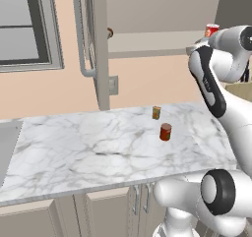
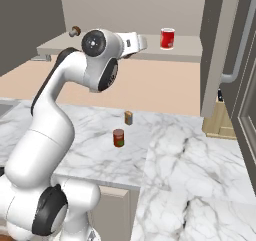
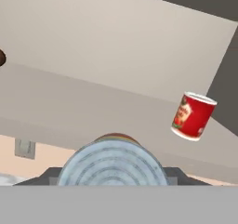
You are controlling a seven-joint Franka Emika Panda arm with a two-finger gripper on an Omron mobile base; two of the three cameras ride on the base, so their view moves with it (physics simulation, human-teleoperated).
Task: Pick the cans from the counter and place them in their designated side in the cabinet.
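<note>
Counter (image 1: 74, 147): white marble, wide. Standing on it, a dark red can (image 1: 166, 132) with a smaller tan and green box (image 1: 156, 112) just behind it, apart, both upright.

Cabinet (image 2: 190, 55): beige, above the counter, door (image 1: 101, 44) swung open with its long grey bar handle (image 1: 82, 34) facing out. On the inner shelf, a bright red can with white rim (image 2: 167, 38) stands at the right and a small brown round thing (image 2: 75, 31) sits at the far left edge. The stretch of shelf between them is bare.

Arm (image 2: 55, 115): raised high, elbow bent, hand reaching in at shelf level between the brown thing and the bright red can, touching neither.

Gripper (image 3: 112, 182): jaws closed on a held can (image 3: 111, 160), pale teal-grey ringed top toward the camera, with a strip of red and green label at its edge. The bright red can is up and to the right of it in the hand view, well apart.

Wall outlet (image 1: 113, 85) below the cabinet.
</note>
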